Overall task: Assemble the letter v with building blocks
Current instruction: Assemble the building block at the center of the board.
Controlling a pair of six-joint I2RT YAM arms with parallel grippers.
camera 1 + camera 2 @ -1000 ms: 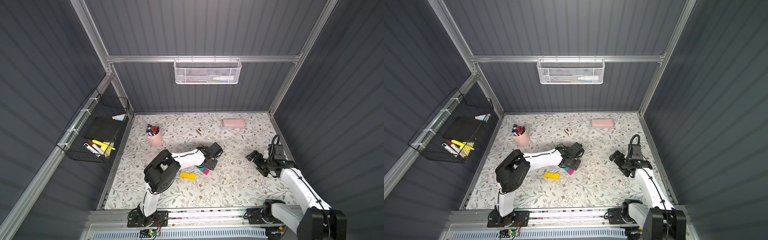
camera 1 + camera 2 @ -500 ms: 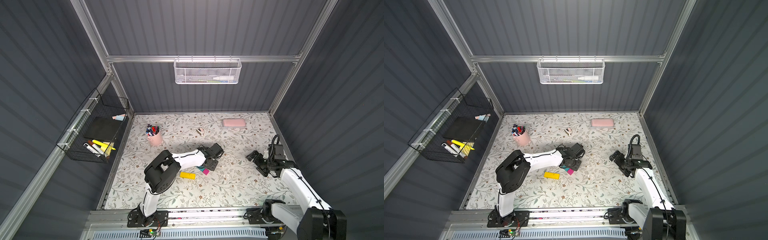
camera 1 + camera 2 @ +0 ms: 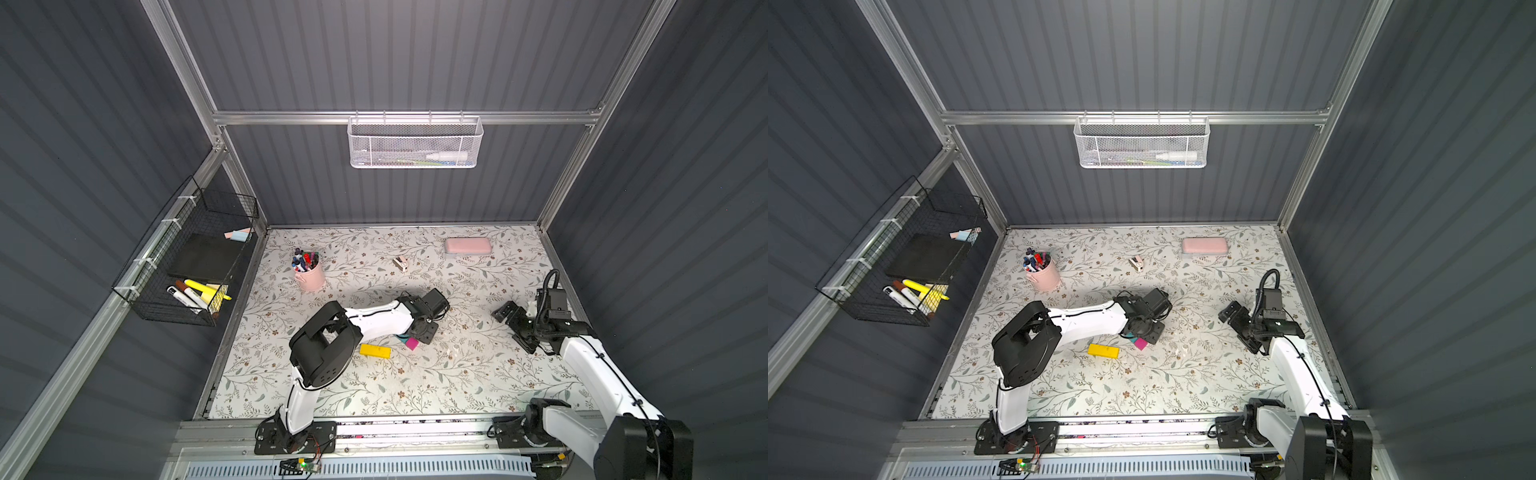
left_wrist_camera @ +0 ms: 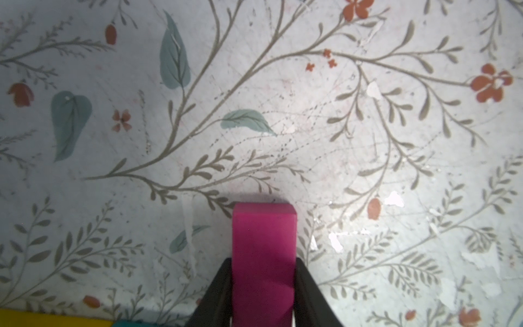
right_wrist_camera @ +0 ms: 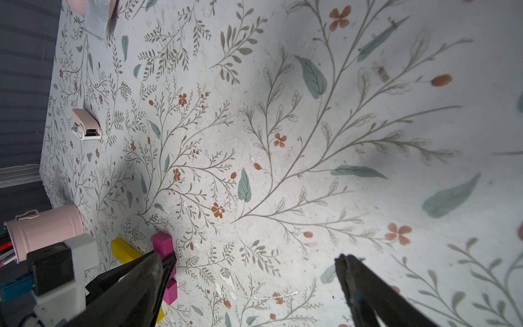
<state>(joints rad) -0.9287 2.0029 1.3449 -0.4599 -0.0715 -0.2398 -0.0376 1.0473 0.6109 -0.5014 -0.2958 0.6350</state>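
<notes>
Surfaces: mostly matt plastic, bare and coated metal.
The table cover (image 4: 311, 127) is a matt printed floral sheet, scratched, with small white flaked patches. The magenta brick (image 4: 264, 254) is smooth plastic with a dull satin face and crisp edges; the yellow brick (image 3: 375, 350) has the same finish. The left gripper (image 4: 263, 260) has matt black fingers (image 4: 219, 291). The left arm (image 3: 382, 322) has a glossy white shell and matt black joints. The pink cup (image 5: 45, 229) looks like painted ribbed metal with a soft sheen. The mesh basket (image 3: 414, 143) is white-coated metal, the wire basket (image 3: 187, 266) black-coated. The frame rail (image 3: 291, 117) is brushed aluminium. The walls (image 3: 395, 58) are ribbed matt grey.
</notes>
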